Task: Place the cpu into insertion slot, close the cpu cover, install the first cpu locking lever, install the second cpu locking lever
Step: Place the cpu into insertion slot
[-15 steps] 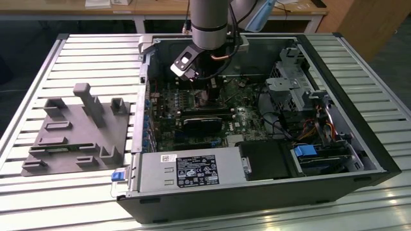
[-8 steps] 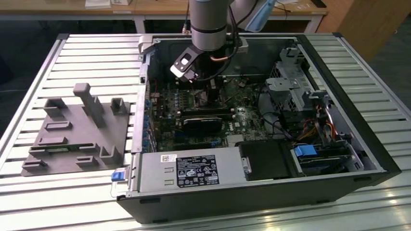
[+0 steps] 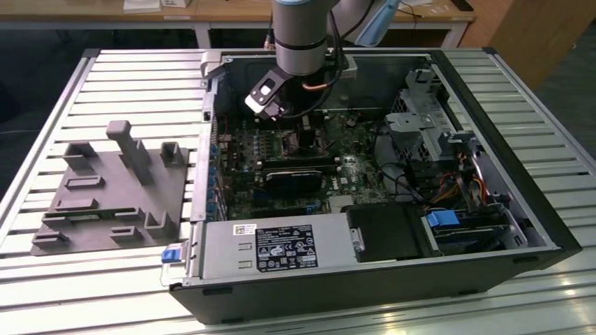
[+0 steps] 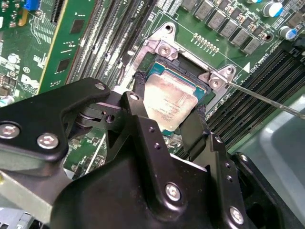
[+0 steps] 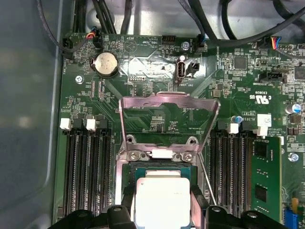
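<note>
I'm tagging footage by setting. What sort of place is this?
Likely a robotics lab or workshop: an opened desktop computer case lies on a slatted metal table, a grey fixture block beside it, wooden desks behind.

The bench (image 3: pixel 112 77) is a broad top of pale metal slats running side to side, with dark grooves between them. Light from above falls hard on it, and the slats along its near edge shine almost white. Past the far edge stands a wooden table (image 3: pixel 233 12) with a light-brown top on white legs (image 3: pixel 200 31). A few small white things (image 3: pixel 142 4) lie on it. Beyond the far corner on the exterior view's right rises a tall panel of orange-brown wood (image 3: pixel 535 31); whether it is a door or a cupboard side I cannot tell. The floor (image 3: pixel 38 42) under the table, and off the bench's edge on the exterior view's left, is dark, nearly black.
</note>
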Robot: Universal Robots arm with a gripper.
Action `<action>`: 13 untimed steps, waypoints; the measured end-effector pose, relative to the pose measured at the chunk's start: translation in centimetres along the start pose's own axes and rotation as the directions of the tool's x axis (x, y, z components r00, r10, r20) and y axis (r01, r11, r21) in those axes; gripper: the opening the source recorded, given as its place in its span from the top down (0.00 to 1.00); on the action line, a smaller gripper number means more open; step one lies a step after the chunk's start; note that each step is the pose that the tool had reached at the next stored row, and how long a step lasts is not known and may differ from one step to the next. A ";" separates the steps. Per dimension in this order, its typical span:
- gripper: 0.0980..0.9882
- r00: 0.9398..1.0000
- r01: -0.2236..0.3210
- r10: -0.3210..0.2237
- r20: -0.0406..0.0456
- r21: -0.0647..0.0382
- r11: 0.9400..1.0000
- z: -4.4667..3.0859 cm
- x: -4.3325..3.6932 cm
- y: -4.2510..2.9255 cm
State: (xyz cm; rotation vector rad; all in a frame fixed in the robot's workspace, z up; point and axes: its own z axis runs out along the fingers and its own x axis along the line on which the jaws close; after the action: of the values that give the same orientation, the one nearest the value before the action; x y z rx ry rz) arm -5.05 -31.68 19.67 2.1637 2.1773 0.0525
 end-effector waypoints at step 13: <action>0.50 1.000 0.000 0.000 0.000 0.000 1.000 0.34 0.18 0.05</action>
State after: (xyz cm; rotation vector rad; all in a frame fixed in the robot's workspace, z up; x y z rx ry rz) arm -4.98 -31.51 19.33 2.1640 2.1770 0.0527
